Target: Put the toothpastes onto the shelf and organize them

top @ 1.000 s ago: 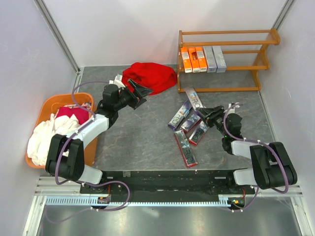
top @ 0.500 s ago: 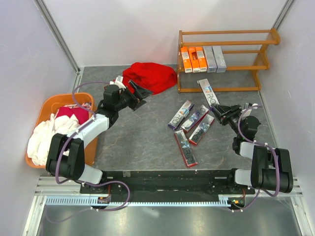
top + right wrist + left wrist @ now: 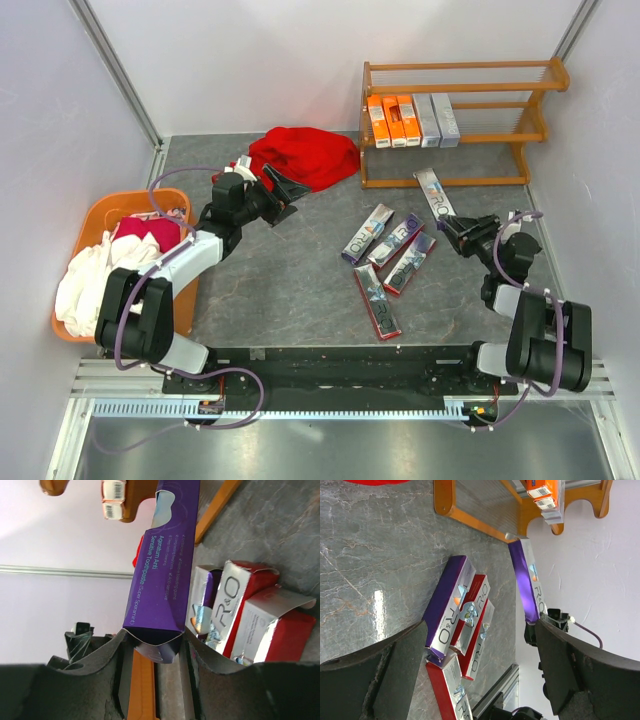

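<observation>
My right gripper (image 3: 455,226) is shut on the near end of a dark purple and silver toothpaste box (image 3: 434,195), held above the table in front of the shelf (image 3: 455,78); it fills the right wrist view (image 3: 165,575). The shelf's middle tier holds three orange boxes (image 3: 392,120) and two silver-grey boxes (image 3: 436,119). Several purple and red boxes (image 3: 385,258) lie clustered on the table; they also show in the left wrist view (image 3: 462,625). My left gripper (image 3: 290,192) is open and empty by the red cloth.
A red cloth (image 3: 303,156) lies at the back of the table, left of the shelf. An orange plastic basket (image 3: 100,215) with white and red clothes stands at the left edge. White walls enclose the table at the back and both sides.
My right gripper has carried the purple box from the pile rightwards and back toward the shelf's front. The left arm has barely moved.
</observation>
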